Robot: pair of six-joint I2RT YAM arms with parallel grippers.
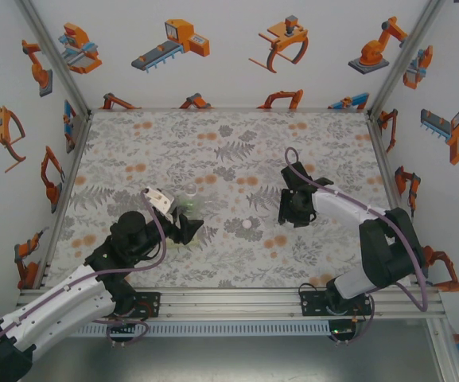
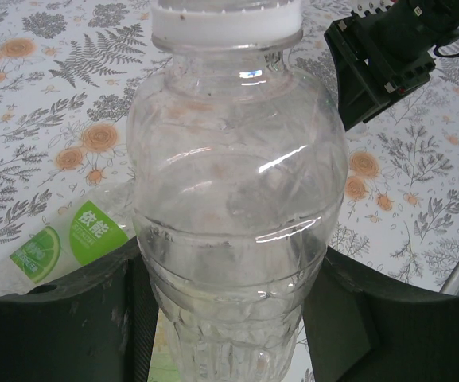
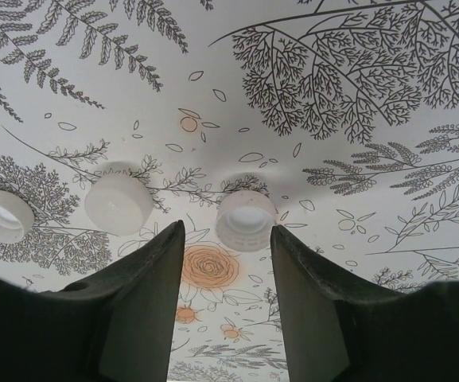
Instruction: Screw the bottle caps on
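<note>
Fingers (image 2: 62, 334) of the left gripper (image 2: 229, 342) are clamped on the unlabelled bottle (image 2: 237, 199), which has a white cap (image 2: 225, 20) at its top. A green-label bottle (image 2: 58, 245) lies at its 9 o'clock. The right gripper (image 3: 226, 251) has its fingers apart above the table (image 3: 356, 199), with a loose cap (image 3: 246, 220) at 12 o'clock and two more caps (image 3: 118, 204) toward 10 o'clock.

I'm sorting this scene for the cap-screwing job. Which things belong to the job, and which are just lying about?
Job:
- clear bottle, gripped by the left hand
- green-labelled bottle, lying on the table
- three white caps, loose in front of the open right hand

Just there:
- floral table cover
- robot pictures on the walls
</note>
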